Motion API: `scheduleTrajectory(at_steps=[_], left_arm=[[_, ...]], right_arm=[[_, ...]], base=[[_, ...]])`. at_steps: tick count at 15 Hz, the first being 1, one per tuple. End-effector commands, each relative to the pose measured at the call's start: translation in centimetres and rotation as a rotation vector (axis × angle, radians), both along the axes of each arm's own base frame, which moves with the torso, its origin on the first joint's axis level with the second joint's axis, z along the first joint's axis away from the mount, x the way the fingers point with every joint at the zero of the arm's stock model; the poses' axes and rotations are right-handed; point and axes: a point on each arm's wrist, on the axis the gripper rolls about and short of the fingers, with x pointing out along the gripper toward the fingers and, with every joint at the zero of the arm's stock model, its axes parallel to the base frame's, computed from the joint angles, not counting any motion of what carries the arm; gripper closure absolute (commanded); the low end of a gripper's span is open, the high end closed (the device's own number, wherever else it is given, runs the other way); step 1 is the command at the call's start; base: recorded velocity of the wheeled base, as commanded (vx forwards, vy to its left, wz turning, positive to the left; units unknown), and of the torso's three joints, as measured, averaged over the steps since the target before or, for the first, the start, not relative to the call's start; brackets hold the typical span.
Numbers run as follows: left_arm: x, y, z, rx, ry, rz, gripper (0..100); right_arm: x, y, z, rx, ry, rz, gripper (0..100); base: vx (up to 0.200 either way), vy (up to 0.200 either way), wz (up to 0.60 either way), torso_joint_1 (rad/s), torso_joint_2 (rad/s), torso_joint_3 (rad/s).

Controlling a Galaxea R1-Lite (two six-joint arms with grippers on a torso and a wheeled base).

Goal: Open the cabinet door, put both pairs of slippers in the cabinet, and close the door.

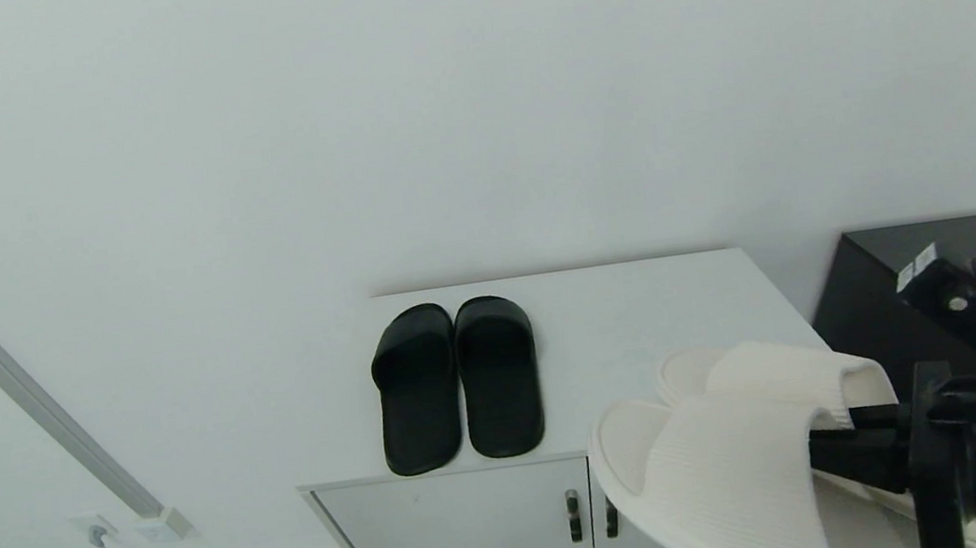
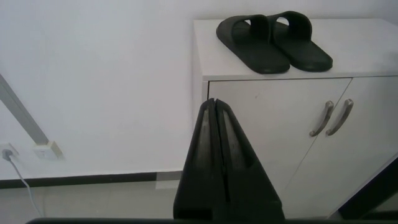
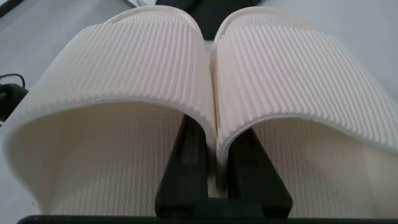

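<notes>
Nearest, on the right, the right hand (image 3: pixel 216 168) is gripping the pair of cream-white ribbed foam slippers (image 1: pixel 739 458). One finger is pushed under each strap, and the two adjoining strap walls are pinched between them. The pair is hanging in the air before the right end of the white two-door cabinet (image 1: pixel 457 542). The left hand (image 2: pixel 214 112) is hovering on the near left, facing the cabinet front, its fingers pressed flat together around nothing. Both doors are sitting closed, so the free left hand looks like the one to open them. The two slim upright metal handles (image 2: pixel 321 119) are lying ahead of it and to its right, long axes vertical, side by side where the doors meet. Farther back, the pair of black rubber slide slippers (image 1: pixel 427 386) is resting on the cabinet's top surface, toward its left.
</notes>
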Motion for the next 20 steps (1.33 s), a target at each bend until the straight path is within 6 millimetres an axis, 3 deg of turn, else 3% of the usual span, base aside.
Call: scheduleTrajectory(at_steps=[1,3,9,20], left_arm=[[0.0,0.0,0.0,-0.002,0.001,0.000,100],[0.0,0.0,0.0,-0.003,0.001,0.000,100],[0.0,0.0,0.0,-0.003,0.000,0.000,100],[0.0,0.0,0.0,0.000,0.001,0.001,100]], right_arm=[[-0.8,-0.6,0.9,0.030,-0.033,0.005,100],[-0.4,-0.3,0.5,0.020,-0.019,0.010,100],[-0.2,0.3,-0.2,-0.003,0.007,0.020,100],[-0.5,0.3,-0.6,-0.015,0.016,0.034,100]], base=[[0.000,0.000,0.00,0.000,0.00,0.000],[0.000,0.000,0.00,0.000,0.00,0.000],[-0.200,0.000,0.00,-0.001,0.00,0.001],[0.000,0.000,0.00,0.000,0.00,0.000]])
